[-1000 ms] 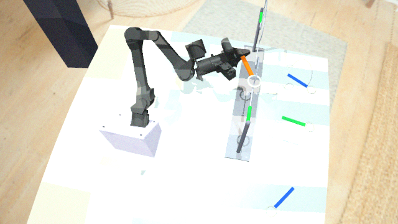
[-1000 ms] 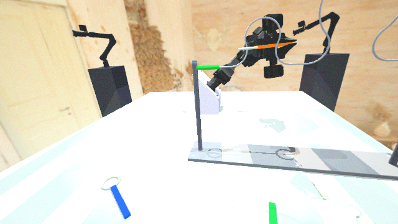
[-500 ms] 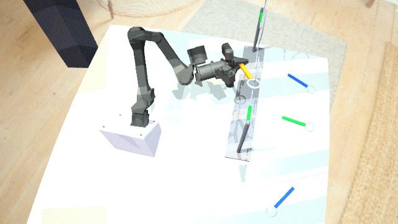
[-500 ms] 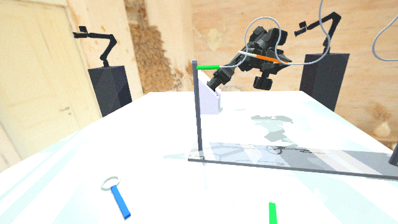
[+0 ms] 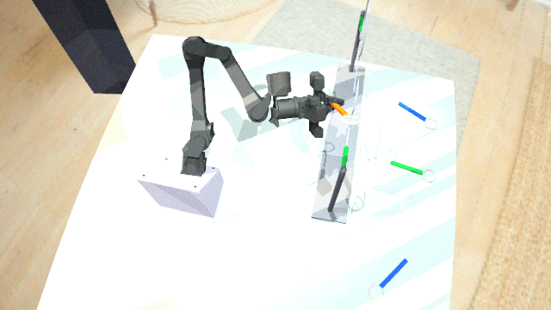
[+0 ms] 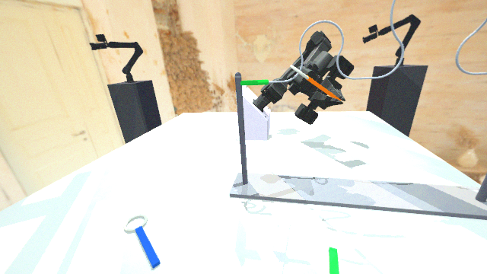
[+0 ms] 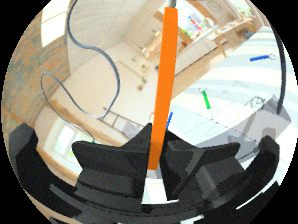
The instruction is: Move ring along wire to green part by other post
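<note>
The black two-fingered hand (image 5: 337,104) (image 6: 340,100) (image 7: 153,125) is closed on the flat orange handle (image 5: 339,109) (image 6: 324,89) (image 7: 164,90) of the pale ring (image 5: 351,122) (image 6: 299,71), right of centre in the top view. Only the ring's lower end of neck shows at the wrist view's upper edge (the loop itself is cut off). In the exterior view the ring appears nearly edge-on beside the thin grey wire (image 6: 343,42) (image 7: 119,82), so whether the wire threads it cannot be told there. The wire's loops show in the exterior view, whereas from the top it is a faint line. The far dark post (image 5: 355,47) (image 6: 482,190), upper right from the top, is cut off at the exterior view's right edge.
</note>
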Action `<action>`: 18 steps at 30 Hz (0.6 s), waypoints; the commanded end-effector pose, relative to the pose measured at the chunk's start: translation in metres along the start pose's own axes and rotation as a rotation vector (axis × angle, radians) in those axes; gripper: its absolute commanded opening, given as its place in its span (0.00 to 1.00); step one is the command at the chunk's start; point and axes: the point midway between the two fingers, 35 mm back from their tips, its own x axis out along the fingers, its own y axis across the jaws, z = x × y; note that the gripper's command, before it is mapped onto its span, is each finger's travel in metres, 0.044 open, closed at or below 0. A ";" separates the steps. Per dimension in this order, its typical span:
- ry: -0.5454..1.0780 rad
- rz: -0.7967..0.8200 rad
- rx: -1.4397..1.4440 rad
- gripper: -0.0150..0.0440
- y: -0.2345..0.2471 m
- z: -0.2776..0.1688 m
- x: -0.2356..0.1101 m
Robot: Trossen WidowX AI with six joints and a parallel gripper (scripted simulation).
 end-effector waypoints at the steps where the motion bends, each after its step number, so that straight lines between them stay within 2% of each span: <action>1: 0.005 -0.051 -0.087 0.00 -0.018 0.001 -0.003; 18: 0.046 -0.191 -0.393 0.00 -0.067 0.014 -0.015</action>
